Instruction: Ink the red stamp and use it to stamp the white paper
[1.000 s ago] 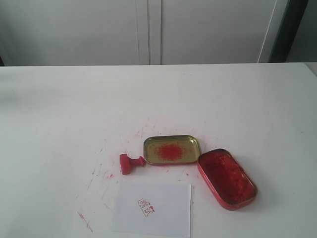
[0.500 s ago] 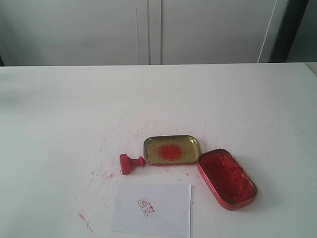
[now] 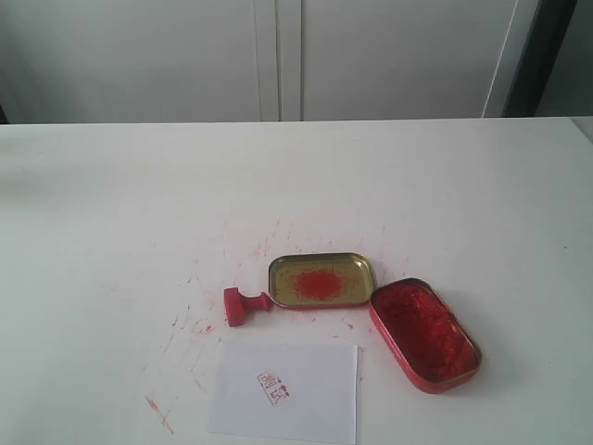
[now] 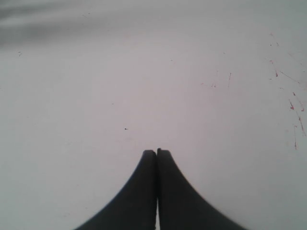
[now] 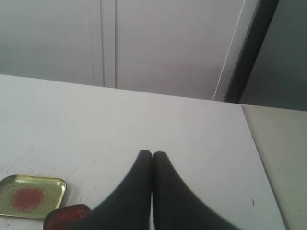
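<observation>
The red stamp lies on its side on the table, its handle pointing at the gold tin lid. Just in front of it lies the white paper, bearing a small red print. The red oval ink tin sits open to the right of the lid. Neither arm shows in the exterior view. My left gripper is shut and empty over bare tabletop. My right gripper is shut and empty too, with the lid and a corner of the ink tin beside it.
Red ink scratches and smears mark the white tabletop around the stamp and paper. A pale cabinet wall stands behind the table. The table's right edge shows in the right wrist view.
</observation>
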Robot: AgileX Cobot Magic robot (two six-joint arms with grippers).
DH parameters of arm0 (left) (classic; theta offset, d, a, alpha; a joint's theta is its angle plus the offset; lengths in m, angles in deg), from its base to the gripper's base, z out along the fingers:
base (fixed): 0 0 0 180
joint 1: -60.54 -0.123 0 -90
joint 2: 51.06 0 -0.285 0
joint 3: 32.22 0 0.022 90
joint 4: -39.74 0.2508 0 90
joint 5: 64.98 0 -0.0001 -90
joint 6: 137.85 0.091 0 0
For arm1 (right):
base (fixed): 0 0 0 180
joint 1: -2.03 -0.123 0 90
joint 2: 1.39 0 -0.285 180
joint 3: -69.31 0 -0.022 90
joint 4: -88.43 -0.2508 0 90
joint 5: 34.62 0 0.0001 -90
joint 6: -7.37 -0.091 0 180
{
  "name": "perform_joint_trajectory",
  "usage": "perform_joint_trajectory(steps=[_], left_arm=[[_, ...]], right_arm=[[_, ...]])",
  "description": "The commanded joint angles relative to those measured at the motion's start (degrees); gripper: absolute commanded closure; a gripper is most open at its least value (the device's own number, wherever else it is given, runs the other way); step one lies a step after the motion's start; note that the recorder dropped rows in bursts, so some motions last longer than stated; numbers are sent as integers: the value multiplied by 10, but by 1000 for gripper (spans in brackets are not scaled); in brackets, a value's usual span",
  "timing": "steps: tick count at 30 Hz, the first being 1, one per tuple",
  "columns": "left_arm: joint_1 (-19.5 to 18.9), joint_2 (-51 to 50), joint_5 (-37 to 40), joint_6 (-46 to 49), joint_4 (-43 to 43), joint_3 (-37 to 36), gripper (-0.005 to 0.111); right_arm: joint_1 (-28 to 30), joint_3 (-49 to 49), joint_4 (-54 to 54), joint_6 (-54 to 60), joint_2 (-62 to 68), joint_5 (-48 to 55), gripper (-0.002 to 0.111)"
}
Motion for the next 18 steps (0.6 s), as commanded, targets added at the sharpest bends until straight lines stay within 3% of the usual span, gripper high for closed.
perform_joint_trajectory(steps=[1, 13, 18], left_arm=[[-1, 3, 0, 0, -6, -2, 107], [-1, 3, 0, 0, -6, -2, 107], [-1, 3, 0, 0, -6, -2, 107]], right_arm=[[4, -7, 5, -3, -40, -10, 108], [4, -218, 5, -3, -224, -29, 108], [4, -295, 5, -9, -279, -84, 108]])
